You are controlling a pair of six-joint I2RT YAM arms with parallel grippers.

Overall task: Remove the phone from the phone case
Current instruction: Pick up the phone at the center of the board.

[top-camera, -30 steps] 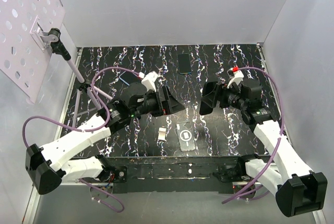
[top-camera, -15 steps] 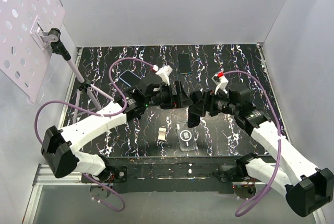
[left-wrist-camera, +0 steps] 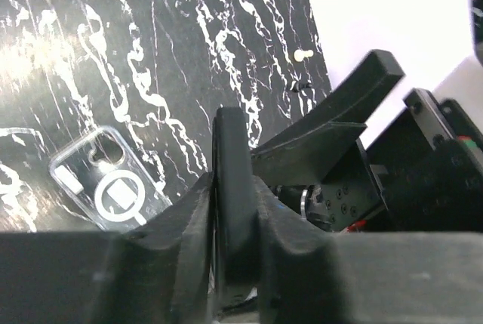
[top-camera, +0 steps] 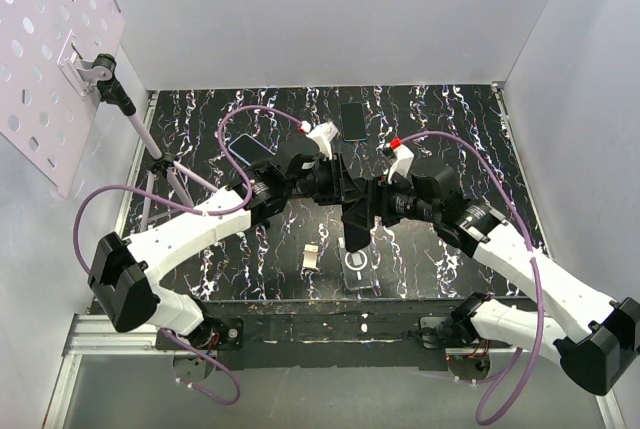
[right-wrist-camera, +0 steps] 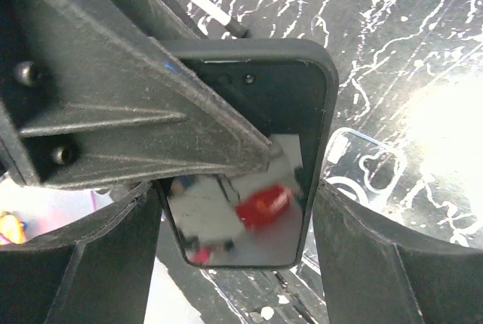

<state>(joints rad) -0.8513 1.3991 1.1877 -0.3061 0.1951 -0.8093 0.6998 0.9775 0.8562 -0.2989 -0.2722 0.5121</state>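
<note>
Both arms have moved a little closer together over the last second and now meet above the middle of the table (top-camera: pixel 440 129). My left claw (left-wrist-camera: pixel 232 195) is clenched on the phone (right-wrist-camera: pixel 290 120), which shows edge-on between its fingers. The phone therefore hangs in the air above a clear case (top-camera: pixel 358 259) lying flat near the front edge. My right claw (right-wrist-camera: pixel 235 211) is spread, with one finger on either side of the phone; I cannot tell whether they touch it. To do this well, I should hold firm with the left and close the right on the black case (right-wrist-camera: pixel 323 112) at a free corner, peeling rather than yanking. The screen faces my right wrist. The phone's long axis runs across that claw's reach, sensor end nearest its camera.
</note>
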